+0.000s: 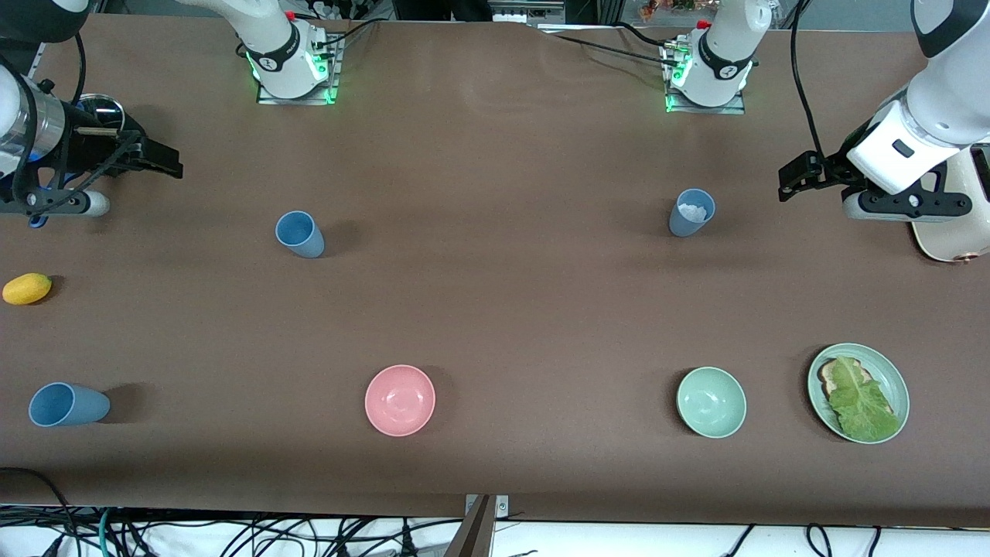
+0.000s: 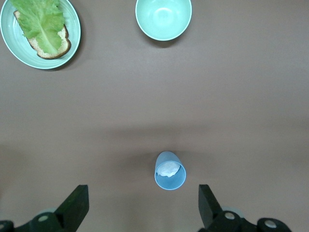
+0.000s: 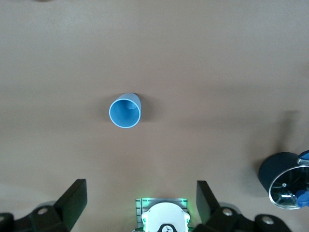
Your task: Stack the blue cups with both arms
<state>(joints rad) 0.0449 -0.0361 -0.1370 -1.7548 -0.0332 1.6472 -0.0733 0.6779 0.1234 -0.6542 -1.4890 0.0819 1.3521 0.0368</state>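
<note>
Three blue cups stand on the brown table. One blue cup [image 1: 300, 234] [image 3: 125, 111] is toward the right arm's end, and it is empty. A duller cup [image 1: 691, 212] [image 2: 170, 170] with something white inside is toward the left arm's end. A third blue cup [image 1: 68, 404] sits near the front edge at the right arm's end. My right gripper [image 1: 166, 161] [image 3: 140, 203] hangs open and empty over the table's end. My left gripper [image 1: 793, 176] [image 2: 141, 208] is open and empty beside the duller cup, not touching it.
A pink bowl [image 1: 400, 400], a pale green bowl [image 1: 711, 402] [image 2: 163, 18] and a green plate [image 1: 889, 371] [image 2: 72, 46] with bread and lettuce line the front. There is a yellow fruit [image 1: 27, 288] at the right arm's end, a dark metal cup [image 3: 285, 181] by the right gripper, and a cream vessel [image 1: 951, 232] under the left arm.
</note>
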